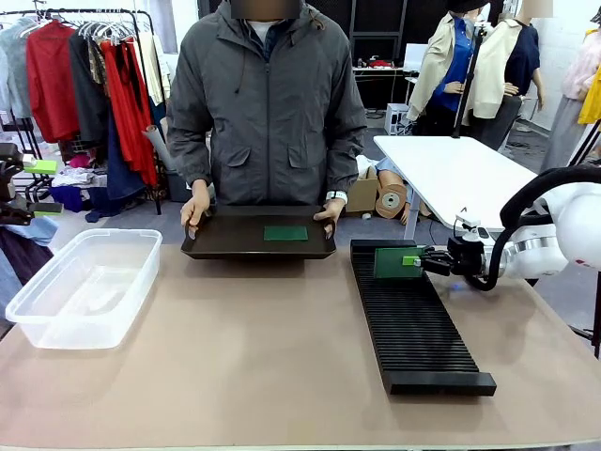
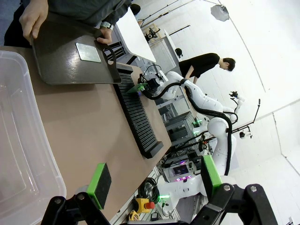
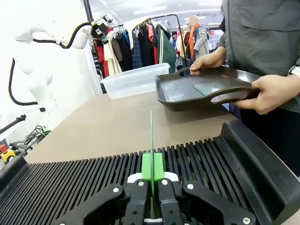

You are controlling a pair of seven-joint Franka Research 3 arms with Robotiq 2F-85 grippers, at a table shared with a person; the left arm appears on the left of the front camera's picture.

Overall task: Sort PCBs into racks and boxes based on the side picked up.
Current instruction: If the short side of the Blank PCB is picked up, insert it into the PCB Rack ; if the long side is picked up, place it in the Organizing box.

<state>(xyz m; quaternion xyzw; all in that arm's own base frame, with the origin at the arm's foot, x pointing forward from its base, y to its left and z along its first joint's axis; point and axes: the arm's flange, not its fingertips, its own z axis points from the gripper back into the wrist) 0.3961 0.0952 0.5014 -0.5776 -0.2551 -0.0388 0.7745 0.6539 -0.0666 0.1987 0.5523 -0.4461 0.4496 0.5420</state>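
Slotting step: your right gripper (image 1: 416, 260), clamped on an upright PCB (image 1: 392, 264) over the rack (image 1: 413, 329), next needs edge-to-slot alignment, then lowering; left gripper (image 2: 154, 181) stands apart.

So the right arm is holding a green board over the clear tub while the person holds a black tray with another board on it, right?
No: the right gripper holds its PCB over the far end of the black rack, as the front view shows. The clear tub sits far off to the robot's left. The rest is right.
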